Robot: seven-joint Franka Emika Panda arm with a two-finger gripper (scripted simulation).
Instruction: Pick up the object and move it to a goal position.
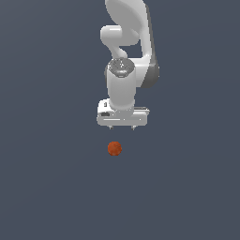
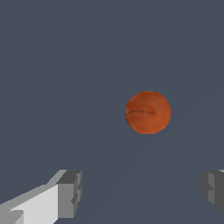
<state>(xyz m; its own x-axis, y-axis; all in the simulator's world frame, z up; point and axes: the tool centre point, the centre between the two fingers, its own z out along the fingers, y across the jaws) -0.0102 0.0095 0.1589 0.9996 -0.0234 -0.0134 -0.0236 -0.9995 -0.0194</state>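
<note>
The ball (image 1: 115, 148) was small, orange-red and faintly mottled, with a thin crease across its face in the wrist view (image 2: 148, 112). It lay alone on the flat grey counter (image 1: 47, 187), whose edges and corners fell outside both views, so I could not place it against them. In the exterior view it sat just in front of my claw (image 1: 122, 127) and a little toward that view's left of the claw's middle, well apart from my fingertips (image 2: 70, 192).

I judged it light and fairly stiff, but round enough to roll away at a nudge, and smooth enough to squirt out if I pinched it off-centre. The sound place to take it looked to be across its widest girth, one pad on each side at the same height, with the ball centred between them.

My claw stood open and empty, its jaws spread far wider than the ball, pointing down at the counter. The ball was not yet between my fingers; it lay ahead of them in the wrist view, so I reckoned I had to line up over it before going down.

I saw no containers anywhere, and no goal marker showed in either view
</note>
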